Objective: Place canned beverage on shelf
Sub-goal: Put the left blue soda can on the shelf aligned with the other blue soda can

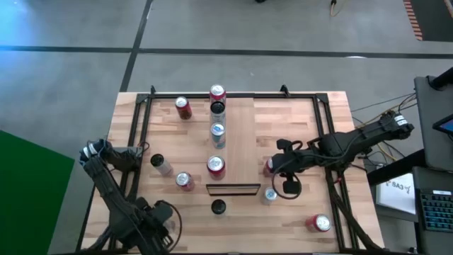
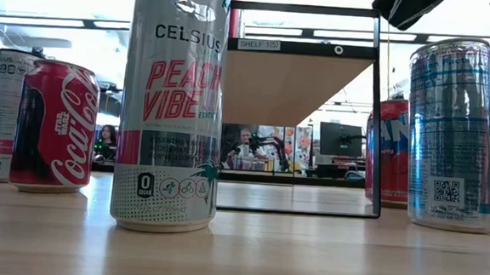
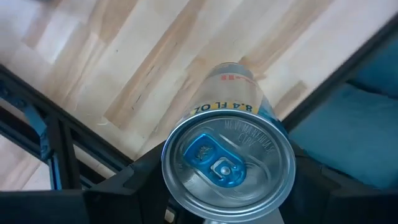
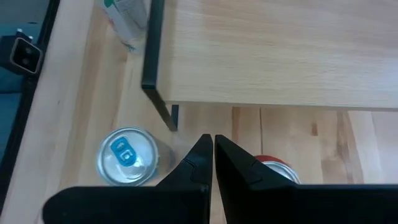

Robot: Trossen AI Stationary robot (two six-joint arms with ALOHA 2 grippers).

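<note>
A silver-and-blue canned beverage (image 3: 229, 155) with a blue tab fills the left wrist view, my left gripper (image 3: 227, 186) shut on it. In the high view that gripper (image 1: 161, 223) is at the table's near left corner and hides the can. The shelf (image 1: 241, 142), a raised light board, runs down the table's middle with several cans in a row along its left side. My right gripper (image 4: 212, 146) is shut on nothing, above a red can (image 4: 273, 168) and a silver can (image 4: 127, 155) off the shelf's near right corner. My left gripper pinches the can's side wall just below the top rim (image 3: 169, 177) between its two fingers (image 3: 140, 183), one on each side. The fingers come from above, pointing down. The can hangs upright below them, top toward the wrist, over the planks by the table's edge.
Loose cans stand on the table: red ones (image 1: 183, 106) (image 1: 185, 180) (image 1: 320, 223), a silver one (image 1: 159, 164), a tall Celsius can (image 2: 172, 107) before the shelf's near end. A black frame (image 1: 138, 134) rims the table. Beyond it is floor.
</note>
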